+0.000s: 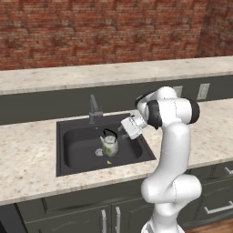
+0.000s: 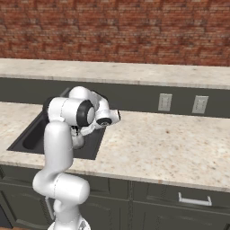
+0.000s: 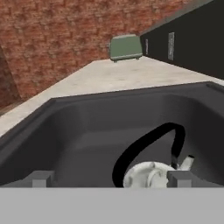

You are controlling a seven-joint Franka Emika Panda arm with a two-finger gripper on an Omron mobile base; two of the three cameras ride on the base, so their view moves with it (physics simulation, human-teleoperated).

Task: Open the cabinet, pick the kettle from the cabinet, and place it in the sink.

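Already down in the square matte black sink (image 1: 75,148): small squat pale silvery-green kettle (image 1: 109,145) with black arched handle (image 3: 146,146), standing upright on the basin floor close to the small round metal drain (image 1: 99,153), below and in front of the short grey faucet (image 1: 94,110). Sits well inside the walls, touching none of them as far as can be told.

Just above and beside it, white two-finger gripper (image 1: 124,129), jaws spread wide, empty, one dark fingertip (image 3: 41,178) either side of the kettle lid in the hand view and apart from the handle.

Likely handling: rigid, hard shell, probably light if empty, smooth and rounded, so prone to slipping or rolling out of a pinch on the body. Best hold judged to be the top of the arched handle, at its crown, jaws across the thin bar; hangs plumb from there. Spout side could tip it slightly.

Beyond the basin on the speckled beige worktop (image 1: 27,157), a pale green boxy toaster (image 3: 125,47) against the brick wall (image 1: 91,27).
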